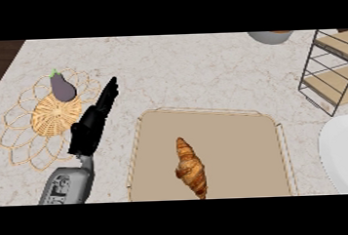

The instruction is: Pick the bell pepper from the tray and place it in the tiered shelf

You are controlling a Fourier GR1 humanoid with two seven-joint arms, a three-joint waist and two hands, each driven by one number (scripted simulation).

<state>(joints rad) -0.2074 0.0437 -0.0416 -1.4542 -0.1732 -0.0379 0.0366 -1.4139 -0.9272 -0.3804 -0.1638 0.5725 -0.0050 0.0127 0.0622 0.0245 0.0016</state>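
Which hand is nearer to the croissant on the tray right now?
Left. The left hand is held with straight fingers above the counter just left of the tray, beside the croissant. The right hand is not in view.

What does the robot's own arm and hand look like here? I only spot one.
Only the left arm shows. Its forearm is a grey, rounded casing with darker recessed markings on its side. A narrow wrist joins it to the left hand, which is all black, long and slim, ending in thin black fingers. No cables or sleeves are visible. The right hand is out of view.
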